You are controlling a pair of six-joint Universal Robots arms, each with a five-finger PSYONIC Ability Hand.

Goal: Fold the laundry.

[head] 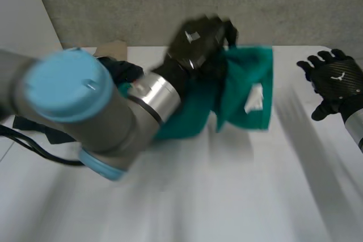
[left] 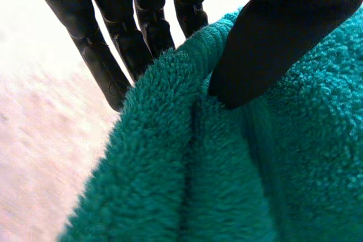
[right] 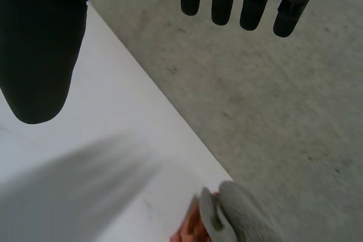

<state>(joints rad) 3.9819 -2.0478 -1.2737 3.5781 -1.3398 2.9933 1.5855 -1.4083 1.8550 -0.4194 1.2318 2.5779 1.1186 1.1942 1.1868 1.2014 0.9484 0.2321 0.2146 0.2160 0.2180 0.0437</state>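
Look first at your left hand's fingers (left: 116,49): they sit behind a thick fold of the teal towel (head: 245,83), and the thumb (left: 266,43) presses the terry pile from the front, so the fold is pinched between them. In the head view the left hand (head: 198,41) is raised over the far middle of the white surface (head: 227,196), and the towel hangs down from it in loose folds with a white label (head: 255,98) showing on its face (you cannot tell whether the lower edge touches the surface). The left arm (head: 85,111) reaches across in front, and a dark bundle (head: 120,71) lies behind it near the far edge.

Your right hand (head: 334,80) is well apart from the towel, at the surface's right edge. Its fingers (right: 252,4) are straight and spread and hold nothing. Beyond the fingertips you see the surface's edge and the grey floor (right: 272,100). A grey cloth (right: 244,216) lies at that edge, just beside something orange (right: 190,230).
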